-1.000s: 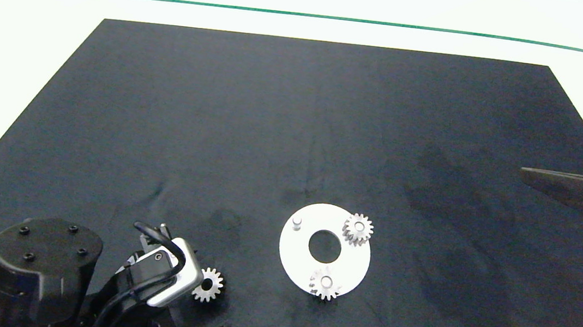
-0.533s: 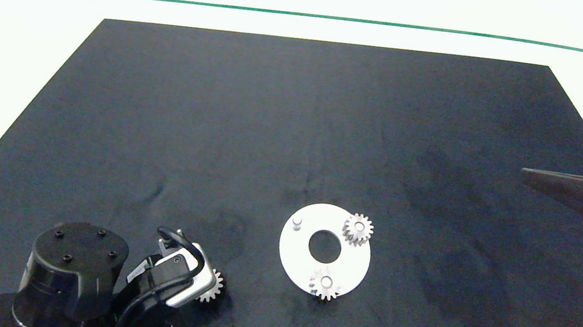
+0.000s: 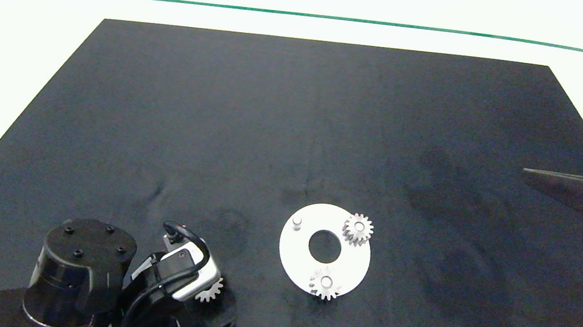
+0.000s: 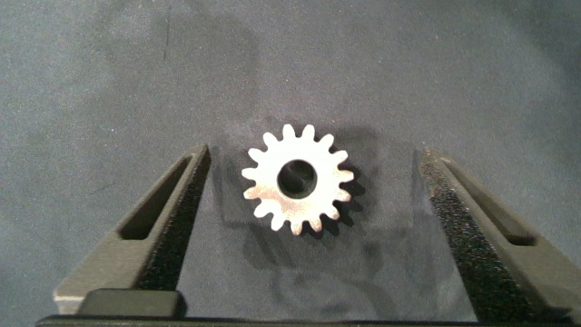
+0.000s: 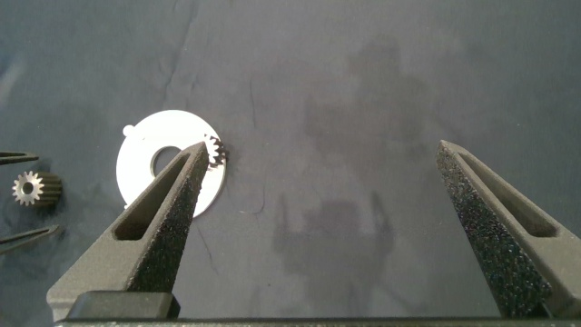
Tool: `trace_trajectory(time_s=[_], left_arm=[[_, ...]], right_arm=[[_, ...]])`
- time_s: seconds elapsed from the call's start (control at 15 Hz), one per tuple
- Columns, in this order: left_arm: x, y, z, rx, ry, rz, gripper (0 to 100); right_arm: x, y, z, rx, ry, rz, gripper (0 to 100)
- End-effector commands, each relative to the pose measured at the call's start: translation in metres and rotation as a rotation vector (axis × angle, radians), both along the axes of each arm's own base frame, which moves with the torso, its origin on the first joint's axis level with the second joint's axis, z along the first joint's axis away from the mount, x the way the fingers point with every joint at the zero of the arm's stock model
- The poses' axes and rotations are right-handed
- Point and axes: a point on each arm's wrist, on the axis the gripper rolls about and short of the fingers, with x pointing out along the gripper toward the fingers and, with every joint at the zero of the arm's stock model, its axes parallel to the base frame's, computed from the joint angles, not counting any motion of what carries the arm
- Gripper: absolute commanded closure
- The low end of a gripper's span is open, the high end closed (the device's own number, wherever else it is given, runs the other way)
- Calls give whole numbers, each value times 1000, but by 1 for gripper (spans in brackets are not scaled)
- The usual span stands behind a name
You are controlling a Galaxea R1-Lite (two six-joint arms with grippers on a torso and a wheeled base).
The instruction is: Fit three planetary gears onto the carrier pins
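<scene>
We note the left wrist camera housing [image 3: 188, 275] half hides the loose gear [image 4: 297, 179]; left gripper [image 4: 313, 195] straddles it, spread; right gripper [image 5: 322, 195] spread, parked.

Overexposed white surround glares brightly; the dark mat [image 3: 295, 131] shows soft, faint shadows.

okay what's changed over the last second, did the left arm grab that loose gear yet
Not yet. The left gripper has moved over the loose gear, which now lies on the mat between its open fingers, untouched. The gear has not shifted. Unchanged: the white disc, its two mounted gears, the bare pin, and the right gripper parked open at the right edge.
</scene>
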Motion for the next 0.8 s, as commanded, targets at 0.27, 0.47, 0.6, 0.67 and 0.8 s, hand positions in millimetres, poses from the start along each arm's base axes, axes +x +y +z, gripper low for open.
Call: trace_trajectory(time_s=[0.27, 0.47, 0.6, 0.67, 0.8], left_arm=[[1, -1, 0, 2, -3, -2, 19], [0, 0, -2, 9, 18, 4, 25], [0, 0, -2, 8, 22, 5, 29], [0, 0, -2, 7, 21, 5, 31], [0, 0, -2, 8, 22, 5, 35]], right_arm=[[0, 0, 0, -1, 1, -2, 0], [-1, -1, 0, 1, -1, -2, 0], [-1, -1, 0, 1, -1, -2, 0], [-1, -1, 0, 1, -1, -2, 0], [0, 0, 0, 0, 0, -2, 0]])
